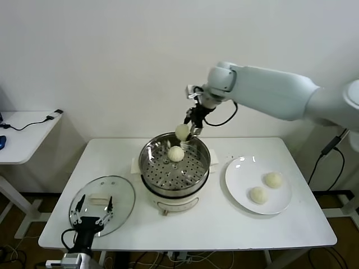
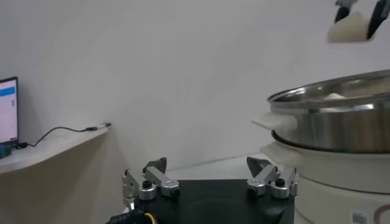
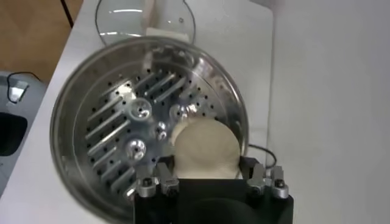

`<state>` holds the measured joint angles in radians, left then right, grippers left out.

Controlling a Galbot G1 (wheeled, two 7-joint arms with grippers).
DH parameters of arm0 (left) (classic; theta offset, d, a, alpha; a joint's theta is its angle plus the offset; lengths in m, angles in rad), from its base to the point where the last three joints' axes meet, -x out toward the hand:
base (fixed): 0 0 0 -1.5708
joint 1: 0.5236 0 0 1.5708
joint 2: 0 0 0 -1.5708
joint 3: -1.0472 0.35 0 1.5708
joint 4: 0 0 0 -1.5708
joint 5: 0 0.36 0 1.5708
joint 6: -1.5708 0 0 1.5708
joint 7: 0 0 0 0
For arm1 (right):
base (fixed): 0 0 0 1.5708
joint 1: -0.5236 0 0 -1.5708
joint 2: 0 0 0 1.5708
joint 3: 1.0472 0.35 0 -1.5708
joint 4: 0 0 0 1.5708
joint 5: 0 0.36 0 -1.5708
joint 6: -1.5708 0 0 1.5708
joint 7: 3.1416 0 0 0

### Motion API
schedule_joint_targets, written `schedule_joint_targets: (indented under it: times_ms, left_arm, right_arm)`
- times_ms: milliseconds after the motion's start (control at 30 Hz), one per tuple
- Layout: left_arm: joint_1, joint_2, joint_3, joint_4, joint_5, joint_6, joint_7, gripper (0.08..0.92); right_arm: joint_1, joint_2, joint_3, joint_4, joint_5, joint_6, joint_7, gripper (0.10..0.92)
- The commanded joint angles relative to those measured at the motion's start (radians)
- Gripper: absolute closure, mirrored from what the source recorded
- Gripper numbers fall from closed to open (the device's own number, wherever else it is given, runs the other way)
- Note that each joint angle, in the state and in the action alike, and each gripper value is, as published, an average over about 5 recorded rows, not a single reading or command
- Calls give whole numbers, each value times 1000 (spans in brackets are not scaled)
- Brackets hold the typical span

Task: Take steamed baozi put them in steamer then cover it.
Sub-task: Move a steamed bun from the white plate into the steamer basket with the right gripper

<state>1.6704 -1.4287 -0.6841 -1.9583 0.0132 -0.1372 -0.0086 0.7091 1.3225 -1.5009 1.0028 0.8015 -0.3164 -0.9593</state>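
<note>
Right pincer [image 1: 190, 130]: grasping a baozi [image 1: 182, 131] above the steamer [image 1: 162, 182]
Left pincer [image 1: 92, 213]: released, idle at bench edge
Advice: lower onto bare tray beside the seated bun [image 1: 176, 153], then release

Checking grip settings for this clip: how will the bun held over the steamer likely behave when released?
The bun in the right pincer looks soft and smooth, so it probably dents rather than breaks. Being round, it may roll across the steamer tray toward the bun already inside. It seems light.

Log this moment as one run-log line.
right claw: bun held over steamer | inside: one bun | plate: two | lid: off
</note>
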Motion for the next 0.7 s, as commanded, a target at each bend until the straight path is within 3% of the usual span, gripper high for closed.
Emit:
schedule_joint_targets:
  times_ms: [33,700]
  left_arm:
    - [-1,7,-2,6,-3,-3,-1,177]
    - [-13,20,-10,33,-12,-2,-3,177]
  right_arm:
    - [-125,158,-8,-61,6,-21,43,338]
    - [-220,182,10,-91,-29,-19,48,338]
